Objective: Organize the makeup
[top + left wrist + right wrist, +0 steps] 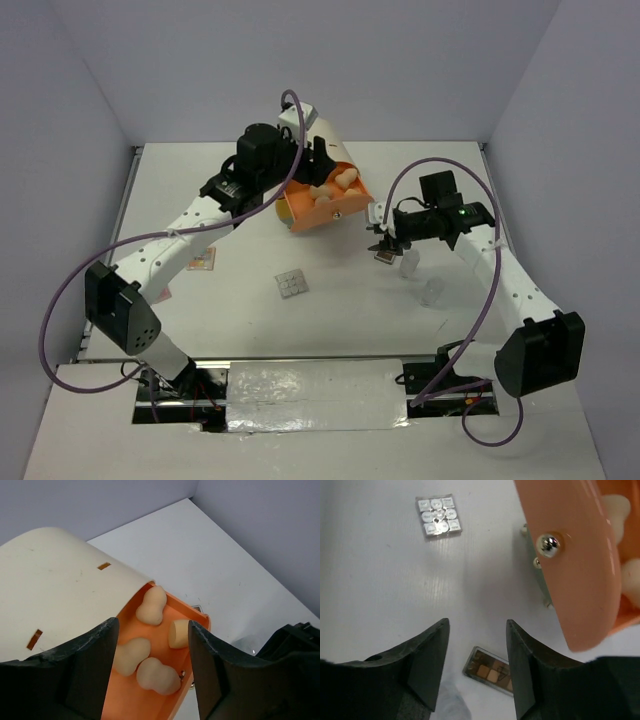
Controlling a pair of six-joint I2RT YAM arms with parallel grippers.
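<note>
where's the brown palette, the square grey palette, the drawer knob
brown palette (487,672): right wrist view, middle pans
square grey palette (438,516): right wrist view, its centre
drawer knob (548,543): right wrist view, shiny ball

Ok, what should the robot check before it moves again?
1. Left tool open and empty: ok.
2. Four peach egg-shaped sponges inside the orange plastic drawer: ok.
3. Right tool open and empty: ok.
4. Long brown palette put away: not ok, it lies on the white table below the right tool.
5. Square grey-white palette put away: not ok, on the table.
6. Two clear little bottles upright: cannot tell.
</note>
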